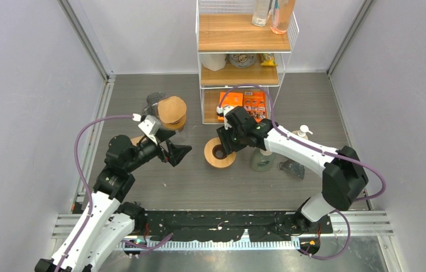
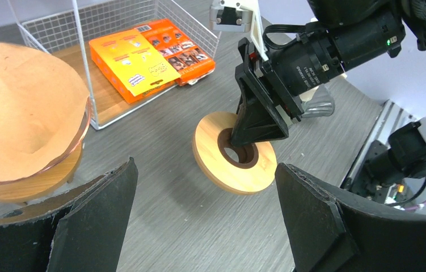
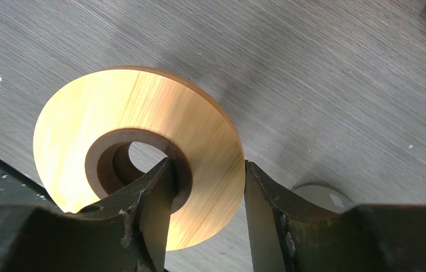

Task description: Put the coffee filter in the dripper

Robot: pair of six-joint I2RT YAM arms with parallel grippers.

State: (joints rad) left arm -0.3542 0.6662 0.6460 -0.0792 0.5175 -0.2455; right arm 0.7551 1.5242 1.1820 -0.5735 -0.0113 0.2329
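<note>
So the brown paper filter (image 2: 20, 107) is already sat inside the glass dripper (image 2: 81, 133), over on the left of the bench (image 1: 159, 187) near the wire rack (image 2: 83, 68) with the orange box (image 2: 136, 62) in it. The left gripper (image 2: 205, 167) is held just beside the dripper, jaws spread wide with nothing between them. The right gripper (image 3: 207, 170) is clamped on a wooden ring (image 3: 114, 107), one jaw poked through the hole and the other outside the rim.

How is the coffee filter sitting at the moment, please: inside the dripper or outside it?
Inside: the brown filter lines the dripper cone, with the glass rim showing around the paper's edge.
</note>
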